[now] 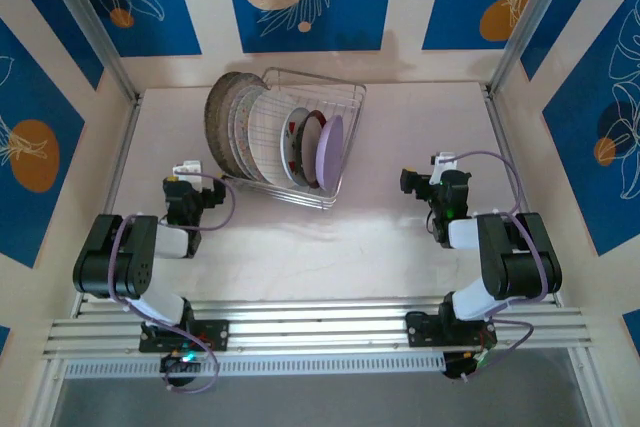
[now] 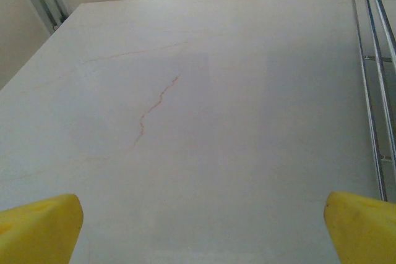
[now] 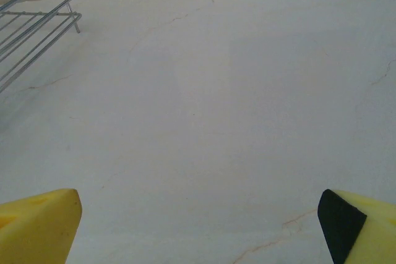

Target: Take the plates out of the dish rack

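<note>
The dish rack point(image 1: 345, 87), a silver wire basket, stands at the back middle of the table with several plates on edge in it. From left to right they are a speckled grey-brown plate point(image 1: 220, 112), pale plates with patterned rims point(image 1: 268, 135), a small white plate with red marks point(image 1: 298, 147), a plate with a dark red-brown rim and a lilac plate point(image 1: 331, 151). My left gripper point(image 1: 186, 169) rests open just left of the rack's near corner, its yellow fingertips point(image 2: 38, 229) wide apart over bare table. My right gripper point(image 1: 443, 161) is open well to the right of the rack, nothing between its pads point(image 3: 37, 224).
The rack's wire side point(image 2: 370, 91) runs along the right edge of the left wrist view, and its corner point(image 3: 34, 13) shows at the top left of the right wrist view. Pale marble tabletop point(image 1: 400, 237) lies between the arms. Metal frame posts point(image 1: 90, 27) flank the table.
</note>
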### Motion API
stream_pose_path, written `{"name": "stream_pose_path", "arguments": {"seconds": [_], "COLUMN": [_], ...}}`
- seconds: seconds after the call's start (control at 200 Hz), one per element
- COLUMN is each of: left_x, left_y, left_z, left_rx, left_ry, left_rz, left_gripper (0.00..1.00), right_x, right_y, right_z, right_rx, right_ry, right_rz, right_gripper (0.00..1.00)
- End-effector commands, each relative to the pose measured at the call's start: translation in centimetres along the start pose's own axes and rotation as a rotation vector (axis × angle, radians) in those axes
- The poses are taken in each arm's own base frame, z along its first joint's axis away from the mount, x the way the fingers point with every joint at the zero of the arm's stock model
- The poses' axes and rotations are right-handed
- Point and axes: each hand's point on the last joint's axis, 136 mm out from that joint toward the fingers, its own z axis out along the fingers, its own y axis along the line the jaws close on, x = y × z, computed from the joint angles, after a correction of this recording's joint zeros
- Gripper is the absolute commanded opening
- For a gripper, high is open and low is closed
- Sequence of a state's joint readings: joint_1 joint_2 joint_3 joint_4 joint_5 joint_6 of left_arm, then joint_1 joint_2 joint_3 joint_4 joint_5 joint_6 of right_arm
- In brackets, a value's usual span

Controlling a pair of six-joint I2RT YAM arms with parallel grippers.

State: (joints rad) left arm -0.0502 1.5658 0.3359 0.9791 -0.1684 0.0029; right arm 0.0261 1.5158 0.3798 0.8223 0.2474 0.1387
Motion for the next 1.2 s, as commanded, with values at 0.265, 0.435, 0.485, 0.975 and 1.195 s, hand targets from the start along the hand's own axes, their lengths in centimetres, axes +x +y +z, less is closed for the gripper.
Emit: {"name": "stream_pose_path", "arguments": {"seconds": [0.265,0.435,0.485,0.975,1.195], "left_x": [-0.9,-0.9,-0.9,-3.2,-8.5], "left_y": [-0.9,-0.9,-0.9,1.1,5.5], "left_z": [0.1,0.1,0.1,-4.1,-10.7], "left_rx": [0.04,0.04,0.04,-0.139,-0.367], "left_ry": [-0.025,-0.026,-0.025,-0.181,-0.263], "left_rz": [0.008,0.008,0.008,0.012,-0.066], "left_gripper": [1.0,1.0,1.0,1.0,1.0], "right_x": [-1.2,-1.1,-1.1,-2.1,-6.8], "right_y": [0.1,0.1,0.1,1.0,-1.5], "right_z": [0.2,0.2,0.2,-1.6,-6.0], "right_rx": [0.003,0.003,0.004,0.022,0.236], "right_ry": [-0.036,-0.036,-0.036,-0.133,-0.261], "right_rz": [-0.006,-0.006,-0.006,-0.065,0.006], "right_gripper": [0.99,0.99,0.99,0.99,0.99]}}
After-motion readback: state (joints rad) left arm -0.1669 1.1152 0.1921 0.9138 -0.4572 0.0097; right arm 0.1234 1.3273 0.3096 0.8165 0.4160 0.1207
